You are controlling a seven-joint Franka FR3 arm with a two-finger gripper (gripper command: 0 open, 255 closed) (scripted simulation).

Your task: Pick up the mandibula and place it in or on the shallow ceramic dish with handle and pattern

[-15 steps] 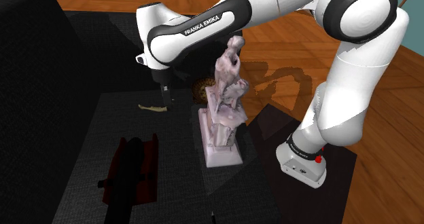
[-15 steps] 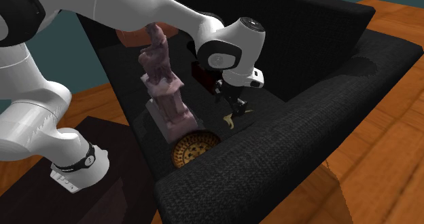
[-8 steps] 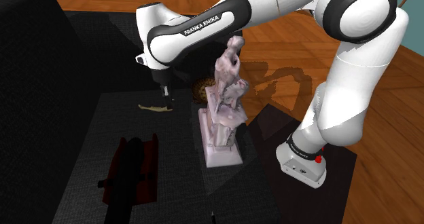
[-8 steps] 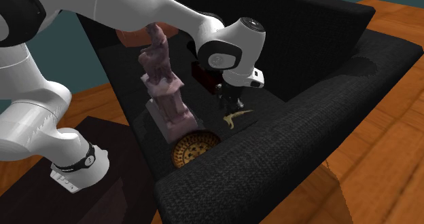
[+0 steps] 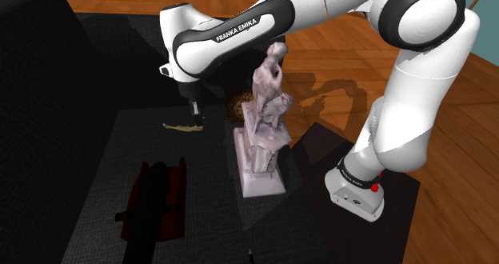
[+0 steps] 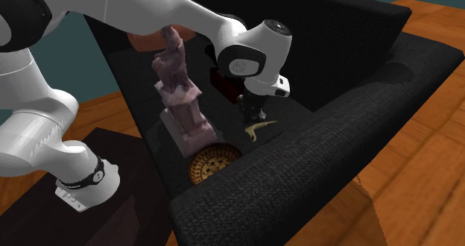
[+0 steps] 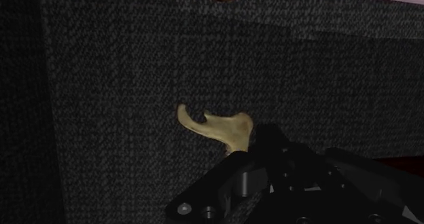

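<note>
The mandibula (image 5: 181, 127) (image 6: 260, 127) (image 7: 216, 128) lies flat on the seat of a black sofa (image 5: 209, 192) (image 6: 320, 151), close to the seat edge that runs under the low padded arm. It is a thin, pale, bone-coloured curve with a hooked tip, lying on coarse woven cloth.

The gripper (image 5: 195, 114) (image 6: 250, 118) (image 7: 268, 158) hangs straight down at the end of the bone nearer the dish. In the wrist view its black body covers the other end. I cannot tell whether it is spread, pressed together or pinching the bone.

The shallow dish (image 5: 237, 105) (image 6: 212, 162) sits near the bone, in the seat corner where the padded arm meets the edge nearest the robot. It is round and brown, with a ring pattern in lighter dots.

Just beside the dish stands a tall statue (image 5: 264, 134) (image 6: 181, 103), pale pink and rough like carved stone, upright on a rectangular plinth. A dark red object (image 5: 156, 200) lies further along the seat, well apart from the bone.

The white arm (image 5: 400, 78) (image 6: 112, 13) rises from its dark stand (image 5: 316, 230) (image 6: 123, 207), arches over the statue and bends its wrist downward.

The sofa stands on a warm wooden floor (image 5: 336, 54) (image 6: 417, 155), with a teal wall (image 6: 67, 58) behind.
</note>
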